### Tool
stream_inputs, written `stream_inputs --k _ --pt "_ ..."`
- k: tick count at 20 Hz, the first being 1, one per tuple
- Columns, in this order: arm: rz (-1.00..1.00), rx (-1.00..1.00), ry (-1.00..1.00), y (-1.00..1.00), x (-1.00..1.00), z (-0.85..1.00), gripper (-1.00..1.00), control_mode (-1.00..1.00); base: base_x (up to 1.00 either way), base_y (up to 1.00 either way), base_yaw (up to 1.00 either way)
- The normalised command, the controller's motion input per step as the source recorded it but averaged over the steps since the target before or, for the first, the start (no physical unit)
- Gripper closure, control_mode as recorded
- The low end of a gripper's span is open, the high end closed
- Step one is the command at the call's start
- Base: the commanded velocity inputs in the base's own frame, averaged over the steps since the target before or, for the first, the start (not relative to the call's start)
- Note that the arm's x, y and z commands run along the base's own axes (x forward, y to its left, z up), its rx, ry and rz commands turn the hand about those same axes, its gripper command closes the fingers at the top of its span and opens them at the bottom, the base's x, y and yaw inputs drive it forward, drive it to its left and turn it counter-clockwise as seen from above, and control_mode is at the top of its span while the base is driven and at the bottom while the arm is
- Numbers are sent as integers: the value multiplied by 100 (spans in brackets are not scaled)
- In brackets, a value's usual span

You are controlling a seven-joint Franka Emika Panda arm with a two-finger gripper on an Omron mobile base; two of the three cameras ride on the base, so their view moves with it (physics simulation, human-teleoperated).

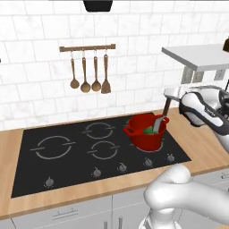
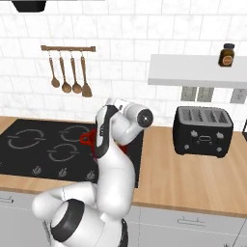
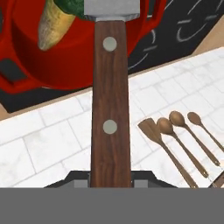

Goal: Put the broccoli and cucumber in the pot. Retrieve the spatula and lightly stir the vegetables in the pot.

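Observation:
The red pot [image 1: 144,139] stands on the right part of the black hob [image 1: 67,154]. Inside it lie the yellow-green cucumber [image 3: 51,25] and the dark-green broccoli [image 3: 72,6]; in the left base view they read as one green patch. My gripper [image 1: 170,95] hangs above the pot's right side, shut on the dark-brown handle of the spatula [image 3: 110,87]. The spatula [image 1: 160,123] slants down, its grey blade inside the pot among the vegetables. In the right base view my arm hides most of the pot [image 2: 87,138].
A rail with wooden spoons and a wooden spatula [image 1: 89,74] hangs on the tiled wall behind the hob. A white shelf [image 2: 193,72] carries a brown jar [image 2: 226,54]. A black toaster [image 2: 202,131] stands on the wooden counter to the right.

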Motion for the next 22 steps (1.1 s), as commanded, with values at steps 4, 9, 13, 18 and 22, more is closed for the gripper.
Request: stream_inputs --k 4,9,13,18,22 --pt "0 -7 4 10 4 0 100 -100 0 0 0" --pt "0 -5 -1 21 2 -2 100 -100 0 0 0" --pt "0 0 -10 24 10 -10 100 -100 0 0 0" --pt "8 0 -20 18 1 -16 100 -100 0 0 0" --pt "22 -2 -12 5 0 -4 100 -100 0 0 0"
